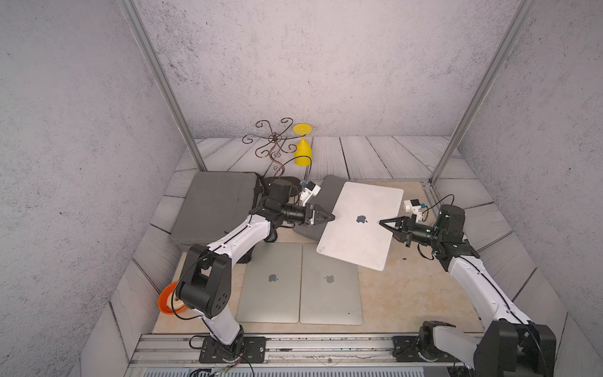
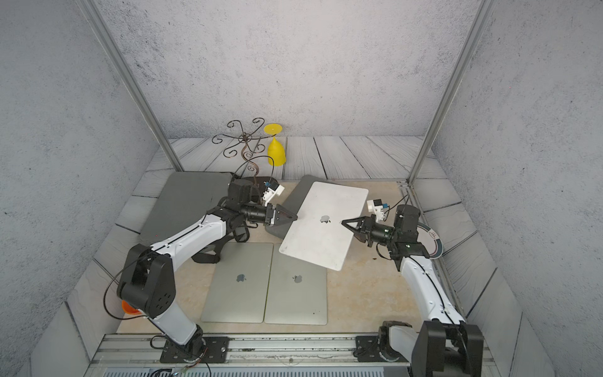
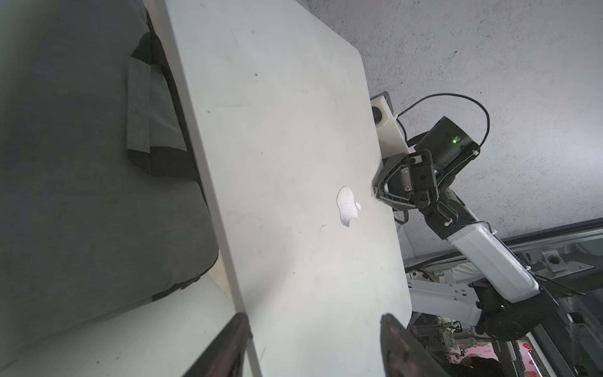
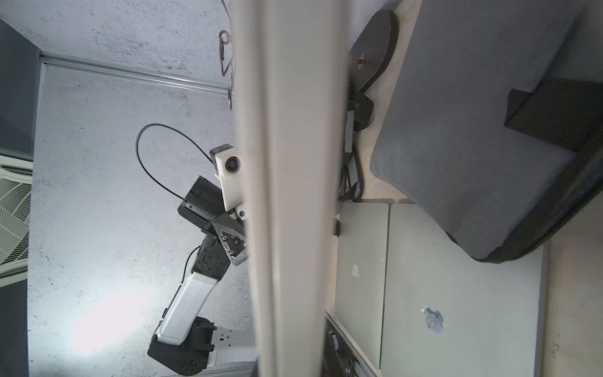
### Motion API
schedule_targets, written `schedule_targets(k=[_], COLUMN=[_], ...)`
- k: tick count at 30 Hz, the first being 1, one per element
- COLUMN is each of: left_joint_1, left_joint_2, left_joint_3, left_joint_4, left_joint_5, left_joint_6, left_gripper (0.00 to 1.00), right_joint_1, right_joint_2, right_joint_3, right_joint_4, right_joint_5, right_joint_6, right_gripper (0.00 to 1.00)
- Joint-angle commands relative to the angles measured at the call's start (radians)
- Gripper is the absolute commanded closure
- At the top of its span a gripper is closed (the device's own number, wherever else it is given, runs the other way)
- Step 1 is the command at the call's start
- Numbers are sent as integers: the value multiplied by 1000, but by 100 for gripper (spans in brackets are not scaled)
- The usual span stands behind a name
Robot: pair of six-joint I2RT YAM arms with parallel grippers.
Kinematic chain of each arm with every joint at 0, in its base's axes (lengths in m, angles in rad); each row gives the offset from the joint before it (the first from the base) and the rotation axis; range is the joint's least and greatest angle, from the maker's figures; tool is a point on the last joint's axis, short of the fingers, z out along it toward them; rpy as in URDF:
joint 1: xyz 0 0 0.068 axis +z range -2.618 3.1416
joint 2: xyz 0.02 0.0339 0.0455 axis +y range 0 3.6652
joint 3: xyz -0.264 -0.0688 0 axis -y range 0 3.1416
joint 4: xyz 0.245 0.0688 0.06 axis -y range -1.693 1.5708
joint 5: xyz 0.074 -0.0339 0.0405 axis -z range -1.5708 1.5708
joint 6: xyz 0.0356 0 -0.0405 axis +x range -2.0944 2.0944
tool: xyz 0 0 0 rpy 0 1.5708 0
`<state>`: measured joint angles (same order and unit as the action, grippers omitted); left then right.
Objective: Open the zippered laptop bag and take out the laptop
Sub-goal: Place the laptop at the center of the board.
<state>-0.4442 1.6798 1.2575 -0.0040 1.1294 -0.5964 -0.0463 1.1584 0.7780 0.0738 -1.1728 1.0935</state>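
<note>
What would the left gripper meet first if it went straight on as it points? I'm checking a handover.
The white laptop: the open left gripper points at the edge nearest it, while the right gripper is shut on the opposite edge. Whether gripper and laptop touch yet is unclear from these views.

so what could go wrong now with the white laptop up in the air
1. The white laptop hangs tilted, pinched at one edge by the right end effector only; the left end effector is open around the opposite edge, so it could slip or swing.
2. If it falls, it would likely hit the silver laptops lying beneath it.
</note>
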Motion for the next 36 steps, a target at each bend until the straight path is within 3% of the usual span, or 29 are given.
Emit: schedule_targets(k=[1,4,6,12,16,20,30,32,36], left_joint_1=[-16,-11,8,16,10,12,16,16,18], left_joint_2=[-6,-11,-14,-18,-10,-33,-59,-64,-79], left_joint_3=[9,23,39,41,42,45,30,27,11], left_joint_4=[3,-82,-145,34,116,136,224,256,322], left_joint_5=[63,39,14,43,77,84,132,135,119], left_joint_6=[-15,46,100,-70,-169,-185,-277,-305,-358], left_gripper=[36,36,36,39,53,70,100,100,100], right_joint_1=[26,29,29,65,72,72,72,72,71], right_joint_2=[34,68,72,86,111,148,223,231,250], right_joint_3=[37,36,44,83,93,127,175,178,195], right_joint_4=[379,509,499,406,383,291,270,262,200], right_joint_5=[-99,-111,-112,-98,-97,-109,-134,-124,-107], right_joint_6=[182,264,259,174,133,40,-8,-24,-89], right_gripper=[100,100,100,100,100,100,100,100,78])
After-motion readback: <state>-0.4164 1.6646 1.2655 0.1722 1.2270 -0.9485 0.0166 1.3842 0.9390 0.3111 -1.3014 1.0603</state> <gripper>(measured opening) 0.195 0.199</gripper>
